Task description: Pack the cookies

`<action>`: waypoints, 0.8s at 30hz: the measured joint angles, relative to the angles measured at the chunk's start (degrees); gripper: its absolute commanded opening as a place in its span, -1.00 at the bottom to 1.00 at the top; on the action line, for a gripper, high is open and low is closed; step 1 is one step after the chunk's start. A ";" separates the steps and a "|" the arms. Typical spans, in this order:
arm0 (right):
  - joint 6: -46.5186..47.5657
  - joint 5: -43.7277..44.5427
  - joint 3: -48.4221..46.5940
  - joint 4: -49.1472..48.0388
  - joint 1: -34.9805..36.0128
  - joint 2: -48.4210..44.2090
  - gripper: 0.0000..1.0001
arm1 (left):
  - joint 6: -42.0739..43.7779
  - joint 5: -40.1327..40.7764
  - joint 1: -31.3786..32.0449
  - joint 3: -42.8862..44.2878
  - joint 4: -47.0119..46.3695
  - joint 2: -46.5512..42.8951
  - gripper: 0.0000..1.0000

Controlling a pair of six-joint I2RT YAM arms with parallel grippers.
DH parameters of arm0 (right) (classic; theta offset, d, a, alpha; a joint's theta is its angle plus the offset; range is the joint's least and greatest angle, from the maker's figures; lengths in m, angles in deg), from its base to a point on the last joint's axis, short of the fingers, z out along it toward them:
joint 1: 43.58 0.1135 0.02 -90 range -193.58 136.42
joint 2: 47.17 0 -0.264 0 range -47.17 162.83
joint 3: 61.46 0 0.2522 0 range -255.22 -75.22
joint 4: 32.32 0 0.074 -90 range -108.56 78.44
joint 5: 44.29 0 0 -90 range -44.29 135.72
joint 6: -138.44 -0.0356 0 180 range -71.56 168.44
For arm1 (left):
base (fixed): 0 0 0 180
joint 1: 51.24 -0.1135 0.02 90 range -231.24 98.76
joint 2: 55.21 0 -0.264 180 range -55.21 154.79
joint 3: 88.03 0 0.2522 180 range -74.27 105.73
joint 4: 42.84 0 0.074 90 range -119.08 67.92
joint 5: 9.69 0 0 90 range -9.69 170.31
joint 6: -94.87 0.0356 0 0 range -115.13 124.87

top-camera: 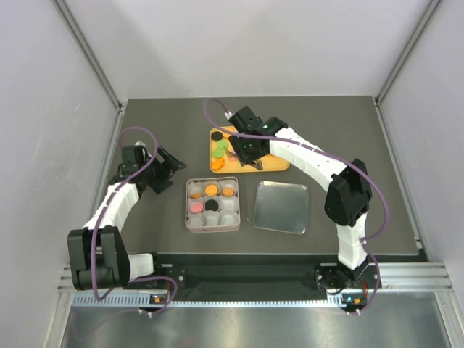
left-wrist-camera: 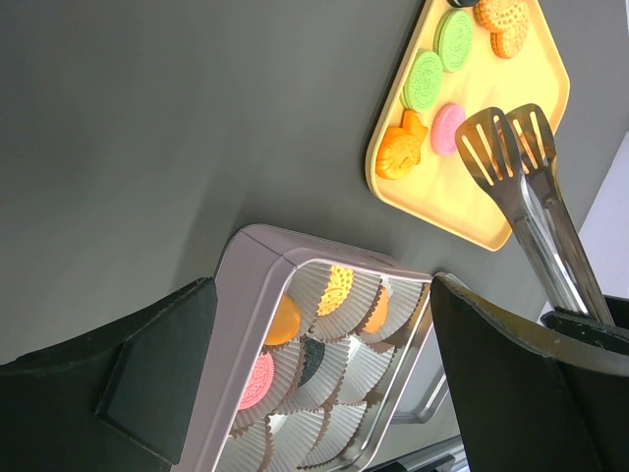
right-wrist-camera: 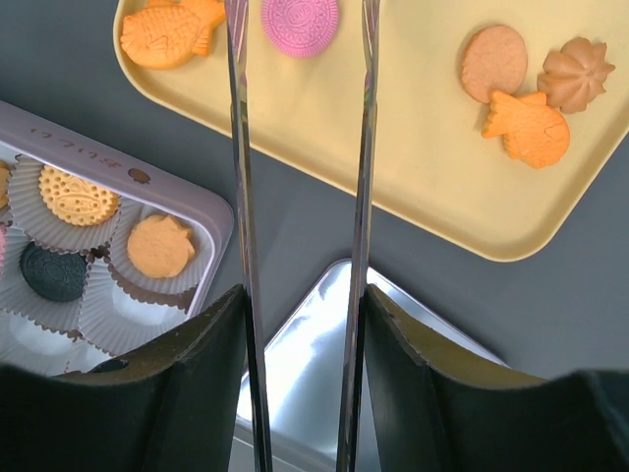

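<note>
Top external view, starting nearest your arm bases: the square tin (top-camera: 187, 217) sits on the dark table (top-camera: 348, 145) with its flat lid (top-camera: 281, 206) just beside it on the right. Several of the tin's white paper cups (top-camera: 228, 217) hold cookies (top-camera: 212, 190) in orange, pink and black.

A little farther out, to the left of the tin, you have the left gripper (top-camera: 165, 172). Its wrist camera looks across at the tin, and the claw is spread wide with nothing between the fingers (left-wrist-camera: 147, 383).

Farther still lies the yellow tray (top-camera: 277, 164), where the rest of the cookies remain: green rounds, a pink round, orange fish shapes, a tan round and a brown flower shape. Your right gripper (top-camera: 246, 148) is over this tray, pinching a pair of metal tongs (right-wrist-camera: 241, 197) by the handles. From the right wrist, the two tong arms run forward side by side and apart, with the pink cookie (right-wrist-camera: 300, 22) seen between them. Their tips leave the top of that frame.
</note>
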 measured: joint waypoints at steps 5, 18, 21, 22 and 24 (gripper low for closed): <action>0.00 0.00 0.00 -0.13 0.00 0.61 -0.03 | 0.00 0.00 0.00 0.00 -0.02 0.15 0.88; 0.02 -0.57 0.00 -0.20 0.00 3.54 -0.13 | 0.00 -0.02 0.00 -0.02 -0.07 0.26 0.88; 0.02 -0.59 0.00 -0.17 0.00 3.54 -0.13 | 0.00 -0.24 0.00 -0.02 -0.07 0.26 0.88; 0.02 -0.59 0.00 -0.17 0.00 3.54 -0.13 | 0.00 -0.28 0.00 -0.02 -0.07 0.26 0.88; 0.07 -0.57 0.00 -0.13 0.00 3.54 -0.12 | 0.00 -0.42 0.00 -0.02 -0.07 0.26 0.88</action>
